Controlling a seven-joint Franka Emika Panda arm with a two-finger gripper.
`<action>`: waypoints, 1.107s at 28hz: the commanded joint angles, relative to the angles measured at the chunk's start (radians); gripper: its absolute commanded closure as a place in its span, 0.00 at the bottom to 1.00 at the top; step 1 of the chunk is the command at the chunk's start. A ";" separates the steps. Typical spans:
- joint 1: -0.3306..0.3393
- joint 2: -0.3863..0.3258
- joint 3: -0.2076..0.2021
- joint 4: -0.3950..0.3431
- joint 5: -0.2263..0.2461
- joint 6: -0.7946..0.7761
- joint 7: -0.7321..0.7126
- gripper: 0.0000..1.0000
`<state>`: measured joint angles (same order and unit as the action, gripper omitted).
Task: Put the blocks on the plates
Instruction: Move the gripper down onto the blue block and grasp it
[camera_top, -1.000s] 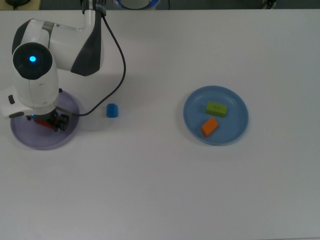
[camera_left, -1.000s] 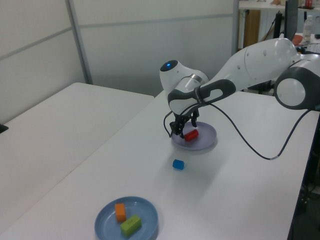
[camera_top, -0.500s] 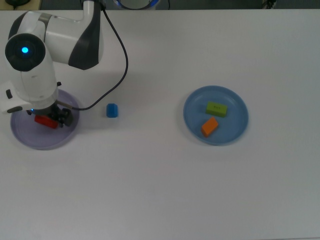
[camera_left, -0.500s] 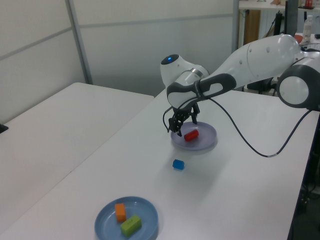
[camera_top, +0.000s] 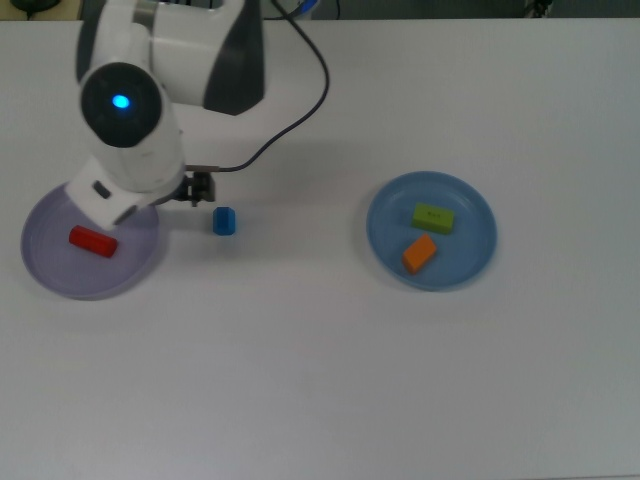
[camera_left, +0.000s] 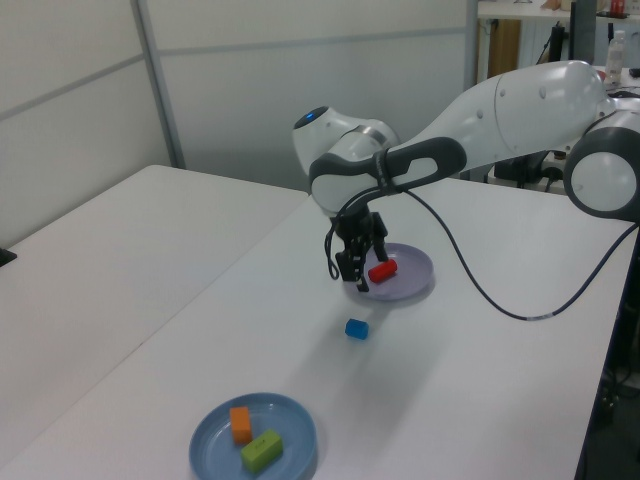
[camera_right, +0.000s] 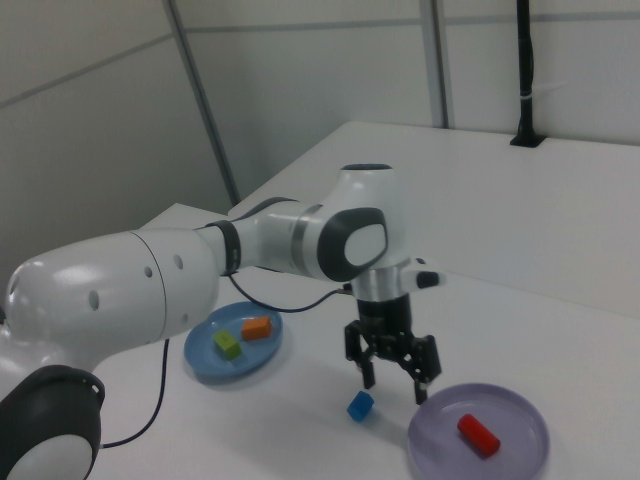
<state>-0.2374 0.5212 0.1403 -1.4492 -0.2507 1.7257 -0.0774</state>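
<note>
While the red cylinder (camera_right: 478, 434) lies on the lavender plate (camera_right: 520, 460), we see the gripper (camera_right: 394, 384) hovering empty — jaws spread. Just beside it sits the blue chunk (camera_right: 360, 405) on the table (camera_right: 560, 300).

white table (camera_top: 330, 380), 2 plates (camera_top: 432, 275), seemingly loose blue block (camera_top: 224, 221)

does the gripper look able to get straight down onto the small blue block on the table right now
Probably yes. The gripper, fingers spread and empty, hangs just beside the small blue block, which lies alone on the bare white table, apart from the lavender plate. Nothing stands between them.
</note>
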 joint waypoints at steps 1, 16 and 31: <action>0.063 -0.012 -0.010 -0.022 0.013 -0.028 -0.047 0.00; 0.133 0.066 -0.011 -0.027 -0.004 -0.017 -0.041 0.00; 0.150 0.086 -0.013 -0.031 -0.055 -0.018 -0.041 0.92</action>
<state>-0.1002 0.6153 0.1410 -1.4747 -0.2947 1.7157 -0.0986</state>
